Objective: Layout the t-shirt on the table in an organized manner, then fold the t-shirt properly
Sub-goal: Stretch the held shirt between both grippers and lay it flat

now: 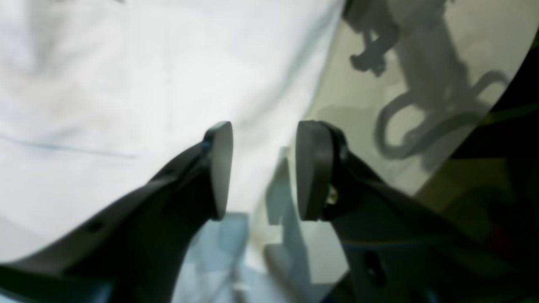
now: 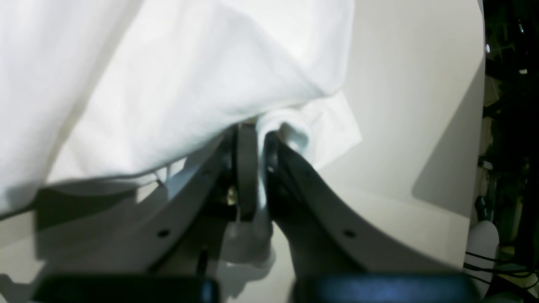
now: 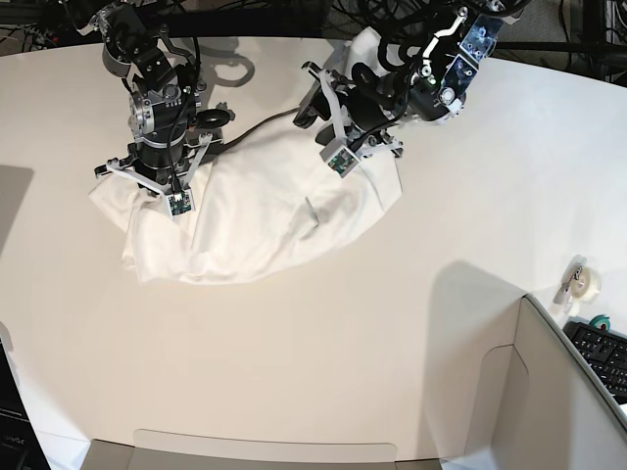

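Observation:
The t-shirt (image 3: 265, 220) lies crumpled on the table (image 3: 343, 343) at the back, plain white side up, with no print showing. My right gripper (image 2: 259, 168) is shut on a bunched edge of the t-shirt (image 2: 168, 84) well above the table (image 2: 400, 105); in the base view it (image 3: 157, 188) is at the shirt's left end. My left gripper (image 1: 265, 168) is open and empty, jaws partly apart over the t-shirt's (image 1: 126, 84) edge beside bare table (image 1: 484, 38); in the base view it (image 3: 340, 149) hovers at the shirt's right end.
Grey cardboard box walls (image 3: 549, 392) stand at the front right. A tape roll (image 3: 586, 282) and a keyboard (image 3: 602, 354) lie beyond them at the right edge. Cables (image 3: 235, 69) trail along the table's back edge behind both arms.

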Tool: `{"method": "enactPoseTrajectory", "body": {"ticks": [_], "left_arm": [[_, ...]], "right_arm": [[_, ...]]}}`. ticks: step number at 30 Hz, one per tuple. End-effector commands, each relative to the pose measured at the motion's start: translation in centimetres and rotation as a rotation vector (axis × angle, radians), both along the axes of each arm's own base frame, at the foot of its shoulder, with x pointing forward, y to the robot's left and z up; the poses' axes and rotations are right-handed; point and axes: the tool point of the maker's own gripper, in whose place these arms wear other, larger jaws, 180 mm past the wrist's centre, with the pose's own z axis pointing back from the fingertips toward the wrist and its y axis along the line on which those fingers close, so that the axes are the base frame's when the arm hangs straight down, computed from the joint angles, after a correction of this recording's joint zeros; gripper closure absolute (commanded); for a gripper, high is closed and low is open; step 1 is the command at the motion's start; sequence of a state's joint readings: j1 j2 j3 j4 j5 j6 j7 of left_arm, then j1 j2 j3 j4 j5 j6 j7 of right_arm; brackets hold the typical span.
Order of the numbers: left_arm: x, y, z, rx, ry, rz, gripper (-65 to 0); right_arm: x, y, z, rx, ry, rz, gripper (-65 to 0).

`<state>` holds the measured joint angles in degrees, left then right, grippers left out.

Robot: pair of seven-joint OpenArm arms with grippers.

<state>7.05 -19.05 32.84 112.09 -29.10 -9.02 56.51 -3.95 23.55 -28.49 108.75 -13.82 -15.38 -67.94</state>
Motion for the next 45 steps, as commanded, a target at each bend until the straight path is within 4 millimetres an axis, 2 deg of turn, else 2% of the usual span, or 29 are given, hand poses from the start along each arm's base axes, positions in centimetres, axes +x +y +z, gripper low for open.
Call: {"method": "enactPoseTrajectory", "body": {"ticks": [1,4,8,12,14,23,25,26,28,29,33,36,43,45], "left_arm": [[1.6,0.5,1.6,-0.017,-0.069,0.016,-27.4],[2.5,2.2,2.0,0.007,-0.091,0.047,-29.3],[4.0,3.1,2.6,0.021,-0.120,0.074,-29.8],[4.3,3.4,1.5,0.034,-0.090,0.086,-29.8],[3.8,3.3,0.4,0.036,-0.058,0.085,-29.8],[0.3,0.3,-3.1,0.038,0.033,-0.025,-29.6],[-0.3,-0.1,-3.5,0.040,0.042,-0.045,-24.8],[-0.3,-0.1,-3.4,0.039,0.041,-0.048,-19.4],[0.6,0.3,-2.5,0.029,0.015,-0.024,-4.7],[1.3,0.7,-1.8,0.024,-0.005,-0.005,0.0],[4.6,3.0,3.2,-0.020,-0.152,0.096,0.0],[6.0,5.7,5.9,-0.027,-0.231,0.189,0.0],[9.2,11.8,8.3,0.009,-0.321,0.372,0.0],[10.3,13.4,9.5,0.013,-0.363,0.420,0.0]], "right_arm": [[0.9,-0.3,1.3,-0.017,-0.051,0.003,0.0],[0.8,-0.2,1.3,-0.016,-0.052,0.006,0.0],[1.1,-0.1,1.5,-0.014,-0.068,0.016,0.0],[0.9,0.0,1.3,-0.013,-0.066,0.020,0.0],[0.8,0.1,1.2,-0.011,-0.065,0.021,0.0],[0.7,0.1,1.1,-0.010,-0.061,0.020,0.0],[0.7,0.4,1.1,0.000,-0.061,0.019,0.0],[0.7,0.5,1.0,0.003,-0.061,0.019,0.0],[0.7,0.6,1.0,0.006,-0.060,0.018,0.0],[0.7,0.7,1.0,0.008,-0.060,0.018,0.0],[0.8,0.7,1.1,0.009,-0.069,0.024,0.0],[0.8,0.6,1.1,0.004,-0.069,0.023,0.0],[0.9,0.4,1.2,0.001,-0.070,0.021,0.0],[0.8,0.4,1.0,0.000,-0.065,0.019,0.0]]}}
